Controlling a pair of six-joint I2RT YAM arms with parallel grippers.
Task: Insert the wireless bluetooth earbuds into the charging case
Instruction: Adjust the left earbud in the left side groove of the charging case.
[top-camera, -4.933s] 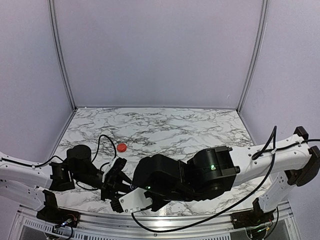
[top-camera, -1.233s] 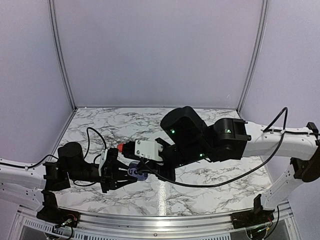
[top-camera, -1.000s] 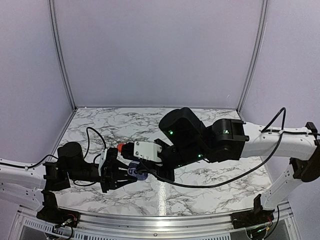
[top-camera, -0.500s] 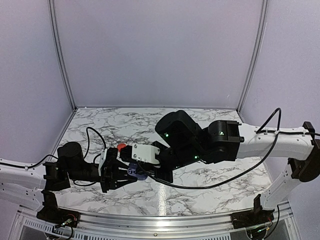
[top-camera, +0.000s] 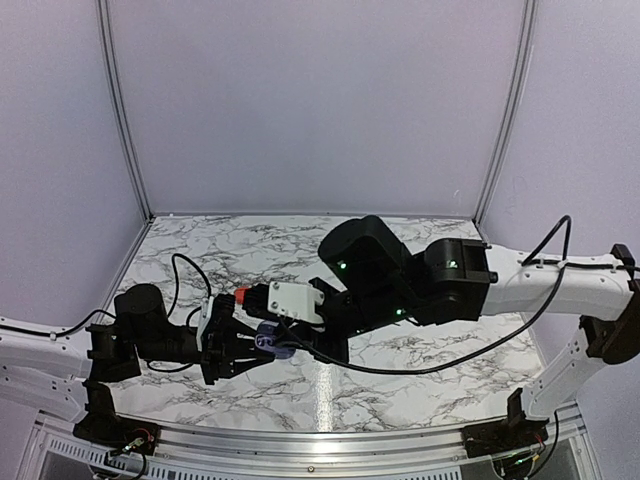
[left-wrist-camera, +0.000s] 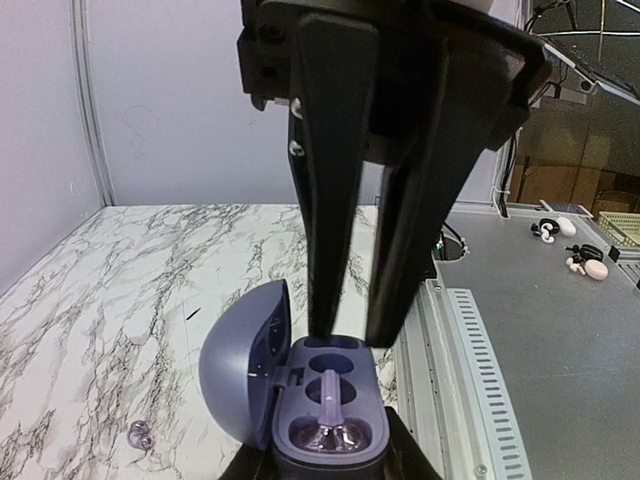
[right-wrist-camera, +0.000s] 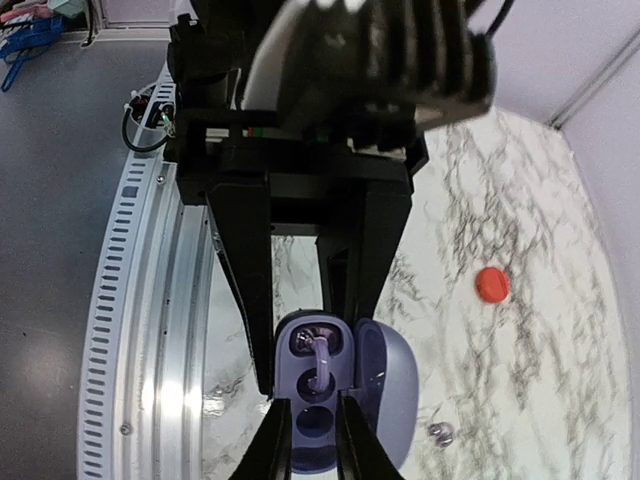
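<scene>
My left gripper is shut on the base of a purple charging case whose lid stands open to the left. One earbud with a pale purple stem lies in the case, and the well beside it is empty. My right gripper hangs straight above the case with its fingers slightly apart and nothing between them. Its fingertips are just above the case's far end. A second glossy silvery earbud lies loose on the marble, also in the right wrist view. In the top view both grippers meet at the case.
A small red round object lies on the marble table beyond the case, also in the top view. The metal rail of the table's near edge runs close beside the case. The right arm's bulk spans the middle of the table.
Since 4.9 s ago both arms have come up from the near edge with the case open. Over the last second the right arm dipped slightly left and returned; the left holds still.
</scene>
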